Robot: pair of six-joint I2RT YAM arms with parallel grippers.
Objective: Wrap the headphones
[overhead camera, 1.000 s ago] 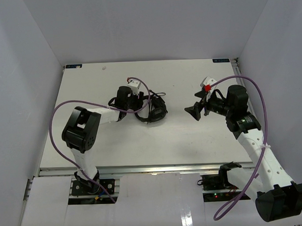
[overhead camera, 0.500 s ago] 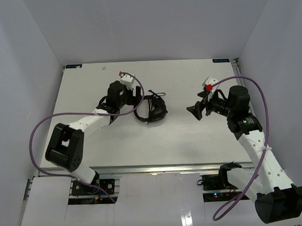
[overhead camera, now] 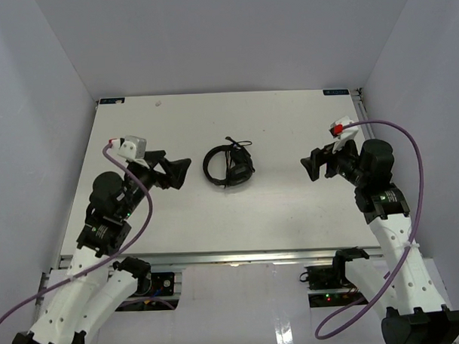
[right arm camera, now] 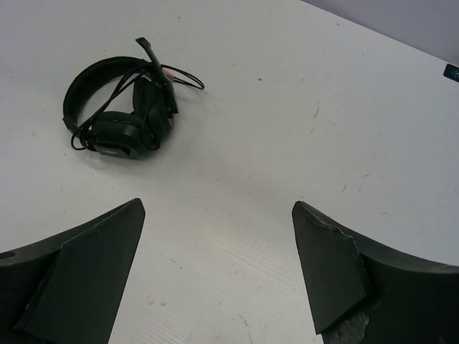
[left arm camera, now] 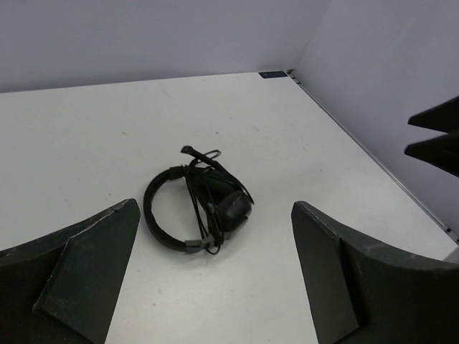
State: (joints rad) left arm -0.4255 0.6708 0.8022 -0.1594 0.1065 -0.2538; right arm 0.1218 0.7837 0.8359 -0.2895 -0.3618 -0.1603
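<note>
- The headphones (overhead camera: 229,167) are lying flat on the white table (overhead camera: 291,207) and are not being touched by either gripper
- Their thin black cable (right arm camera: 159,84) is being carried in loose loops across the earcups (right arm camera: 118,136) and past the headband (right arm camera: 82,82), with a pink plug (right arm camera: 167,72) showing just beside the earcups
- The left gripper (overhead camera: 177,172) is being held to the left of the headphones, near but apart from them, its fingers spread wide with nothing between them
- The right gripper (overhead camera: 312,164) is being held to the right of the headphones, farther off than the left one, its fingers likewise spread and gripping nothing
- Both grippers are being pointed toward the headphones, which are being framed between the fingers in the left wrist view only
</note>
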